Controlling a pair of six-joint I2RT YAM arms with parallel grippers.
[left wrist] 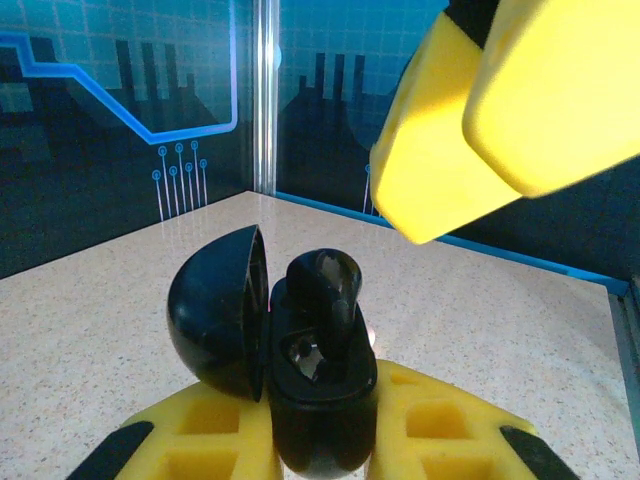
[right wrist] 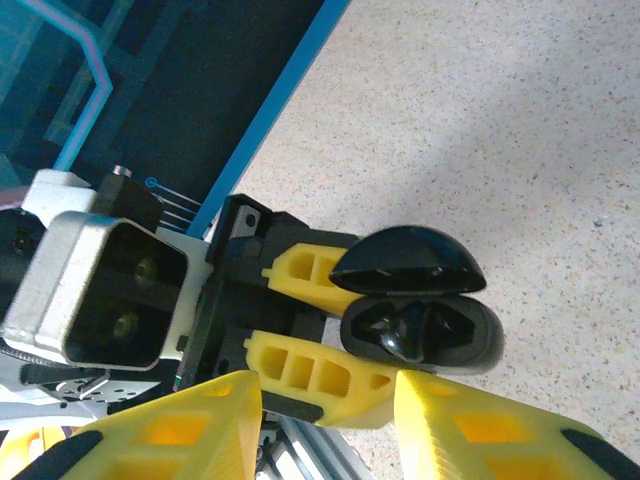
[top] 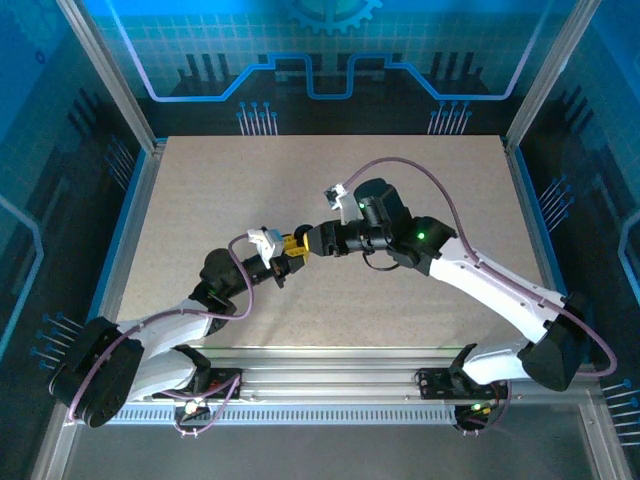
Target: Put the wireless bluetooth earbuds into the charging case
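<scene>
Charging case (left wrist: 290, 380) seemingly snug between left gripper (left wrist: 322, 445) fingers (left wrist: 205, 430)

No lettering, brand or number can be read anywhere. The only sign is a light-blue gear emblem (top: 331, 10) at the top centre of the blue printed backdrop wall (top: 440, 45).

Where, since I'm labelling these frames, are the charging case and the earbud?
charging case (left wrist: 225, 320): left wrist view, on its open lid's domed shell.
earbud (left wrist: 325, 285): left wrist view, on its glossy upper end.
</scene>
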